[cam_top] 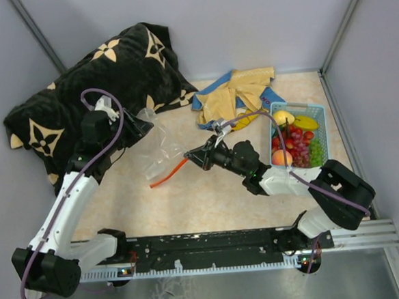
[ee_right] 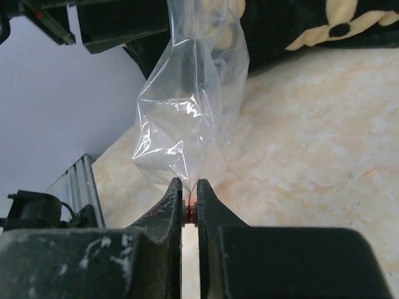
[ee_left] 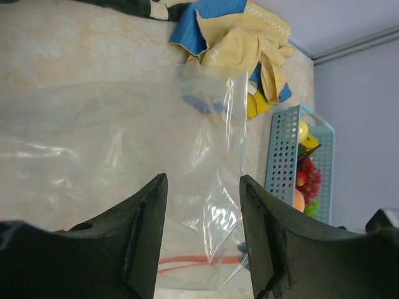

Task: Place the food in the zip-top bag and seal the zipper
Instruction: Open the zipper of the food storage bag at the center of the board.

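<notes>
The fingers of my right gripper (ee_right: 189, 185) are pinched almost together on the zipper (cam_top: 168, 173). The red-orange strip shows in the thin slit between them. From that grip the one zip-top bag (ee_right: 187, 106) rises as a clear, crumpled sheet, lifted off the table (cam_top: 210, 203) toward my other arm.

The fingers of my left gripper (ee_left: 202, 177) stand well apart. Clear film lies across the gap between them, and I cannot tell whether either finger touches it.

I take the single light-blue basket (cam_top: 296, 104) as my mark in the top view. The right gripper is to its left and fairly near. The bag and its one zipper lie further left again, and the left gripper is furthest from it.

All the food (cam_top: 296, 143) I can see sits inside the basket:
- one yellow lemon (cam_top: 284, 117) at the far end
- one banana (cam_top: 306, 123) beside the lemon
- one orange (cam_top: 281, 157) at the near end
- one cluster of red berries (cam_top: 291, 142)
- one bunch of purple grapes (cam_top: 300, 157)
- one bunch of green grapes (cam_top: 316, 153)

One yellow-and-blue cloth (cam_top: 234, 99) lies crumpled just left of the basket's far corner. One black cushion (cam_top: 92, 82), printed with several cream flower motifs, lies well to the basket's left.
</notes>
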